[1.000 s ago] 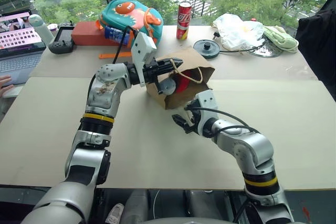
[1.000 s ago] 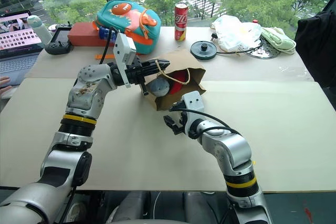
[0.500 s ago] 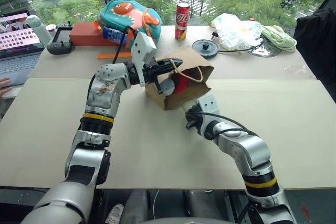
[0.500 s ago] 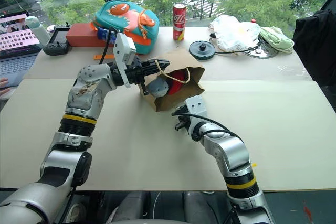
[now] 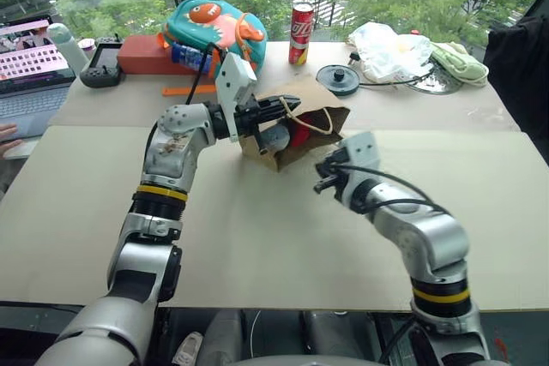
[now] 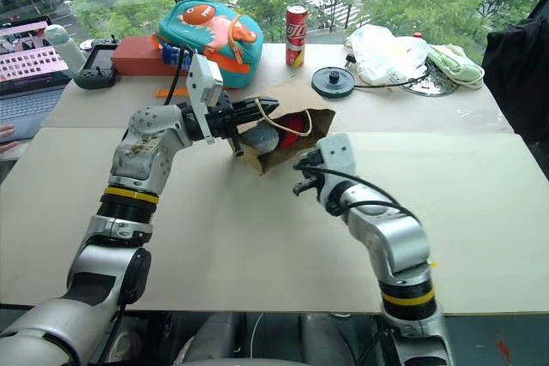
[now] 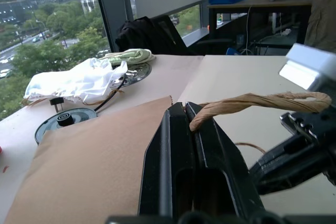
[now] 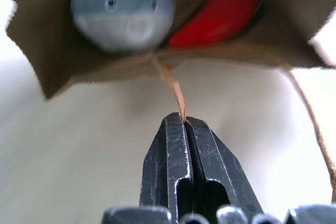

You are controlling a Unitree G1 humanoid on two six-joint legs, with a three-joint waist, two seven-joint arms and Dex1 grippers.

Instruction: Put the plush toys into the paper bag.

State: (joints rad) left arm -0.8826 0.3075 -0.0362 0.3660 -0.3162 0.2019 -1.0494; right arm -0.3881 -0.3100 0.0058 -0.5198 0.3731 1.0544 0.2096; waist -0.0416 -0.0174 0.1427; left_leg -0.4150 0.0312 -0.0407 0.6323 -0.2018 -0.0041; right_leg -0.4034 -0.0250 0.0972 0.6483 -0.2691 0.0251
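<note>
**Both toys in bag, each handle pinched**

Head views: plain brown kraft paper bag (image 5: 300,130) lying tilted on the beige table (image 5: 257,246), mouth toward the robot. Inside it, red chili pepper plush (image 6: 290,129) and rounded grey fuzzy plush (image 6: 261,138). Left gripper (image 5: 287,107) at the upper edge; right gripper (image 5: 324,179) just before the mouth.

Left wrist view: jaws pressed together, pinching a twisted tan cord handle (image 7: 252,106).

Right wrist view: jaws shut on the other thin cord handle (image 8: 170,85), toys close behind.

Risk, as a judgement: uneven pulling could tear the paper or tip the mouth downward, so the toys roll out; thin cord may slip from the pinch.
</note>
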